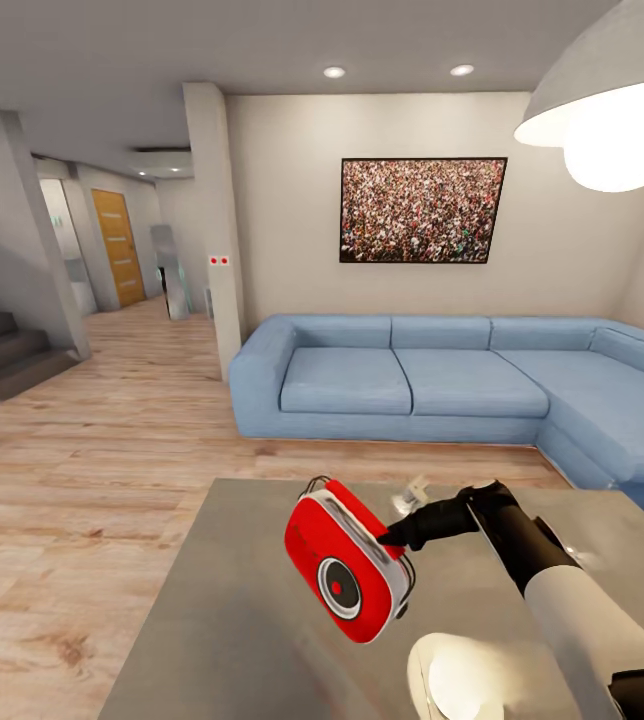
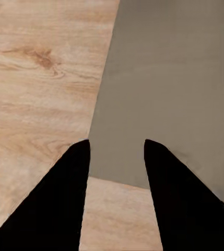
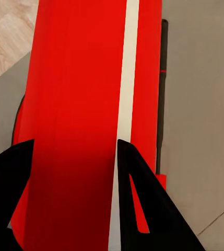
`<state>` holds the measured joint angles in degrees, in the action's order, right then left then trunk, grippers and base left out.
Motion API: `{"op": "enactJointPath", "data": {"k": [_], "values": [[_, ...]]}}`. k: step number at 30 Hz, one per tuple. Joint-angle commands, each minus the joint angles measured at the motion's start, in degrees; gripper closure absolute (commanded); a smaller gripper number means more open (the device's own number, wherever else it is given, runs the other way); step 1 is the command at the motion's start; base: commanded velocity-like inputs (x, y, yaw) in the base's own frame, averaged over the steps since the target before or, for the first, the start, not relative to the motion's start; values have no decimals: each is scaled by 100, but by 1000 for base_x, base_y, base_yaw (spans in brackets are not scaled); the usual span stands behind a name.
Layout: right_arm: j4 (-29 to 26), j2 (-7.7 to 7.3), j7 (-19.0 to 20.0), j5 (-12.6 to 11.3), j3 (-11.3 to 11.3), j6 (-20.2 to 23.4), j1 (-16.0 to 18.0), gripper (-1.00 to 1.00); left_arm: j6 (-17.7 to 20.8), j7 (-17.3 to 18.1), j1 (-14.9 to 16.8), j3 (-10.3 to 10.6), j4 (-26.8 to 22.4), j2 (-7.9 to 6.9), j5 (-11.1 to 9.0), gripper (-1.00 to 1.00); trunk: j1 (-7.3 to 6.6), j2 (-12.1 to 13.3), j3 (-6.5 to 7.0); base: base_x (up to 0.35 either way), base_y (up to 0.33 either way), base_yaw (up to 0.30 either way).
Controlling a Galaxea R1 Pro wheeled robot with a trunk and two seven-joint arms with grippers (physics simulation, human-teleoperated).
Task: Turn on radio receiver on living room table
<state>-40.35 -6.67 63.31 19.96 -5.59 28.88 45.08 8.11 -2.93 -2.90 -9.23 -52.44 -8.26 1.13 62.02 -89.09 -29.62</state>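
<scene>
The red radio receiver [image 1: 347, 570] with a white side band hangs tilted above the grey table [image 1: 212, 620], and its round grey dial shows a red centre. My right gripper [image 1: 394, 533] grips its far edge from the right. In the right wrist view the radio receiver [image 3: 80, 83] sits between the two black fingers [image 3: 143, 198], so my right gripper [image 3: 75, 142] is shut on it. My left gripper [image 2: 117, 157] is open over a corner of the table [image 2: 169, 78], above the wood floor [image 2: 33, 78].
A blue sectional sofa [image 1: 412, 380] stands beyond the table, under a framed crowd picture [image 1: 422, 210]. A dome pendant lamp [image 1: 612, 110] hangs at the upper right. A small pale object [image 1: 412, 492] lies near the table's far edge. Stairs [image 1: 2, 350] and a pillar [image 1: 212, 220] stand to the left.
</scene>
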Motion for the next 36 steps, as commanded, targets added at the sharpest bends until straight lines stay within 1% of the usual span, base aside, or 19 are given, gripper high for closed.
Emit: {"op": "enactJointPath", "data": {"k": [1,4,6,9,10,12,13,14,15,17,18,20,21,22,26,28,29,32,36], "values": [[-5,0,3,-19,5,6,1,100,59,5,0,-49,-116,-6,-2,100,0,0,0,0,0,0],[-7,-1,8,-13,6,5,1,100,148,21,0,-335,-585,-10,-9,100,0,0,0,0,0,0],[-6,-1,6,-11,6,4,1,100,236,4,0,-524,-1101,29,-19,100,0,0,0,0,0,0],[-6,-1,6,-10,6,4,1,100,549,11,0,-578,-1728,115,-164,100,0,0,0,0,0,0],[-4,-1,1,-11,6,4,1,100,815,40,0,-579,-2140,176,-258,100,0,0,0,0,0,0],[-5,-1,-13,-11,6,4,1,100,1282,208,0,-529,-2729,247,-367,100,0,0,0,0,0,0],[-4,0,-19,-10,6,4,1,100,1530,408,0,-422,-3025,280,-415,100,0,0,0,0,0,0],[-4,1,-24,-10,6,4,1,100,1750,688,2,-244,-3265,314,-452,100,0,0,0,0,0,0],[-4,2,-29,-10,6,1,1,100,1926,1034,25,-27,-3410,345,-477,100,0,0,0,0,0,0],[-3,2,-35,-10,6,-2,1,100,2126,1752,180,431,-3549,421,-496,100,0,0,0,0,0,0],[-1,3,-36,-10,6,1,1,100,2200,2171,300,760,-3594,544,-496,100,0,0,0,0,0,0],[-1,6,-38,-10,7,1,1,100,2253,2452,440,1061,-3622,822,-477,100,0,0,0,0,0,0],[0,7,-40,-10,9,2,1,100,2272,2545,560,1174,-3626,1044,-439,100,0,0,0,0,0,0],[0,7,-42,-10,11,3,1,100,2277,2582,637,1218,-3622,1159,-368,100,0,0,0,0,0,0],[-2,7,-53,-10,14,2,1,100,2262,2650,808,1389,-3589,1521,50,100,0,0,0,0,0,0],[0,7,-55,-10,14,-1,1,100,2235,2660,829,1548,-3449,1746,147,100,0,0,0,0,0,0],[0,7,-55,-10,14,-3,1,100,2224,2663,840,1669,-3325,1826,233,100,0,0,0,0,0,0],[0,7,-56,-12,14,-2,1,100,2215,2669,849,1841,-3198,1826,480,100,0,0,0,0,0,0],[0,7,-55,-18,14,1,1,100,2219,2687,852,1910,-3140,1826,605,100,0,0,0,0,0,0]]}}
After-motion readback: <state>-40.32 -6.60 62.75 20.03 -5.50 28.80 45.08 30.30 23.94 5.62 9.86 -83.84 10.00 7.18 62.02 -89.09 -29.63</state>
